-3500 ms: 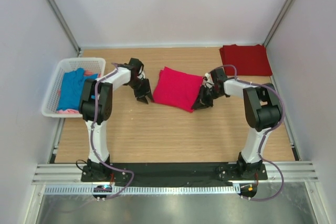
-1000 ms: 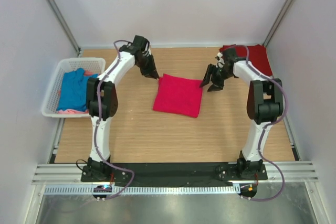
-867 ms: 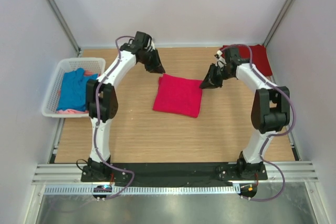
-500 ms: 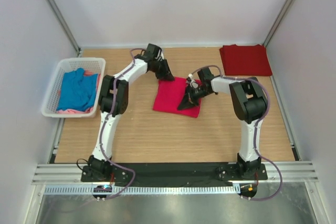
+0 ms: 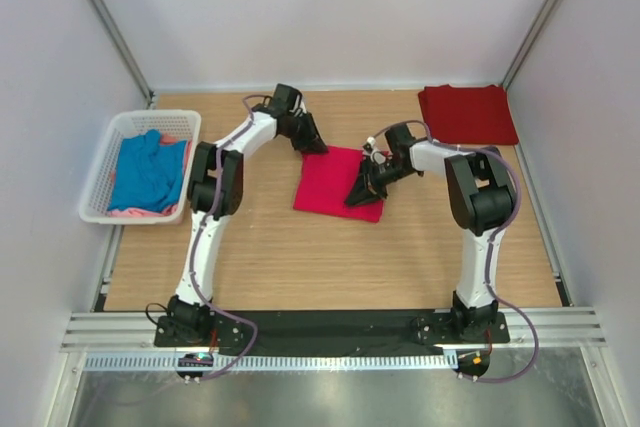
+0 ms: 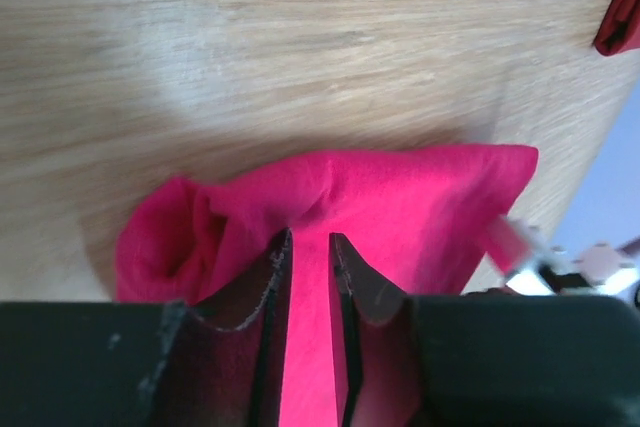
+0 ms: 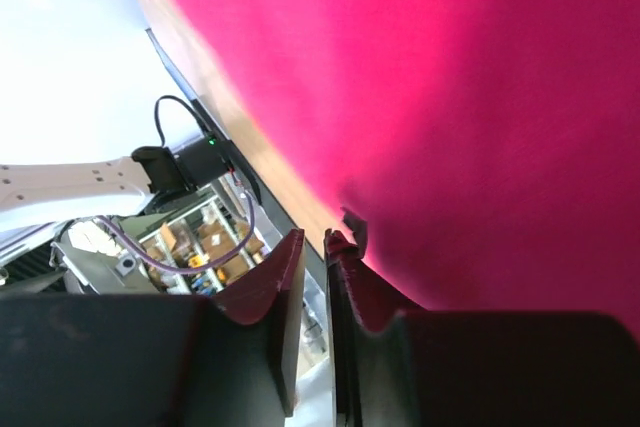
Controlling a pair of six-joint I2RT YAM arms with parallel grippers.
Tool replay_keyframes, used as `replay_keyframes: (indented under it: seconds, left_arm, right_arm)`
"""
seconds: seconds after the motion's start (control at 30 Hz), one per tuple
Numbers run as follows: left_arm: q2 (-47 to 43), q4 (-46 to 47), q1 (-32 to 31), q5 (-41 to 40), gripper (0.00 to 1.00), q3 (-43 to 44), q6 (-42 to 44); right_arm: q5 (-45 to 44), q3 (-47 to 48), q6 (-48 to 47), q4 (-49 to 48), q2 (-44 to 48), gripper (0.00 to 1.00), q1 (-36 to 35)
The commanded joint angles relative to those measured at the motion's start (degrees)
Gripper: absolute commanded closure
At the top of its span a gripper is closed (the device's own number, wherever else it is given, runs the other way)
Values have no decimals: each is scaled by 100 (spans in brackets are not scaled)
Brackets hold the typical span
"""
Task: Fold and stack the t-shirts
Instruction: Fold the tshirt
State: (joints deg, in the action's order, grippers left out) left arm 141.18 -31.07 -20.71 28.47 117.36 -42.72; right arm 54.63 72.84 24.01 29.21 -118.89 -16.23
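Pale wood table (image 5: 300,257), white walls on three sides. The left gripper (image 5: 310,137) (image 6: 308,237) has its jaws drawn nearly together on a bunched fold at the far left corner of the bright pinkish-red t-shirt (image 5: 335,179) (image 6: 400,197). The right gripper (image 5: 360,192) (image 7: 315,242) sits at the shirt's near right edge with its jaws almost closed. Cloth runs right up to its tips, but the jaws are opening and lifting away, with no cloth between them.

That shirt lies mid-table, already folded to a compact square. With both claws at opposite corners, it is not yet held at both to be carried. Well apart from it, in the far right corner, the darker red t-shirt (image 5: 468,114) lies folded flat — the likely base of the stack.

So one shirt is placed and one is folded but not yet stacked. Two are left — the white lattice basket (image 5: 100,162) at the left edge holds a crumpled blue t-shirt (image 5: 145,169), with a pale pink t-shirt (image 5: 130,212) showing beneath it.
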Motion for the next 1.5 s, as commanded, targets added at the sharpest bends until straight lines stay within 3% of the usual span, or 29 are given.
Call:
replay_keyframes:
  seconds: [0.0, 0.17, 0.33, 0.37, 0.43, 0.63, 0.8, 1.07, 1.17, 1.27, 1.3, 1.4, 1.47]
  left_arm:
    - [-889, -450, 85, -289, 76, 252, 273]
    - [-2021, -839, 15, -351, 68, -221, 431]
    - [-2876, -1322, -135, -570, 66, -1714, 835]
    - [-3016, -1349, -161, -658, 65, -1969, 922]
    - [-3404, -1323, -179, -798, 62, -2714, 1098]
    - [-3835, -1306, -170, -993, 49, -3675, 1547]
    - [-3563, -1051, -179, -343, 45, -4001, 1652]
    - [-2782, -1024, -162, -570, 44, -3817, 1653]
    - [-2509, -1269, -153, -878, 49, -3616, 1556]
    - [-2420, -1279, -118, -842, 63, -3597, 1468]
    - [-2438, -1296, -126, -904, 73, -3597, 1425]
    - [-2420, -1410, -82, -914, 90, -3562, 1266]
    - [-2368, -1437, -65, -931, 95, -3545, 1222]
  right_arm:
    - [-189, 599, 182, 332, 700, 76, 93]
    - [-1024, 934, 552, 173, 815, 63, 436]
    - [-1735, 1487, 860, 93, 560, 48, 779]
    - [-1754, 1601, 842, 120, 447, 38, 805]
    - [-1850, 2066, 588, 514, 323, 29, 840]
    - [-2615, 2498, 341, 911, 138, 12, 885]
    - [-2914, 2648, 253, 701, -37, 6, 893]
    - [-3019, 2684, -353, 850, -591, 6, 972]
    - [-2617, 2403, -274, 516, -705, 7, 1209]
    - [-2361, 2122, -282, 68, -723, 9, 1289]
    - [-2239, 2060, -265, -168, -741, 9, 1289]
    - [-1825, 1797, -142, -555, -802, 14, 1271]
    - [-1851, 1542, -116, -688, -767, 18, 1263]
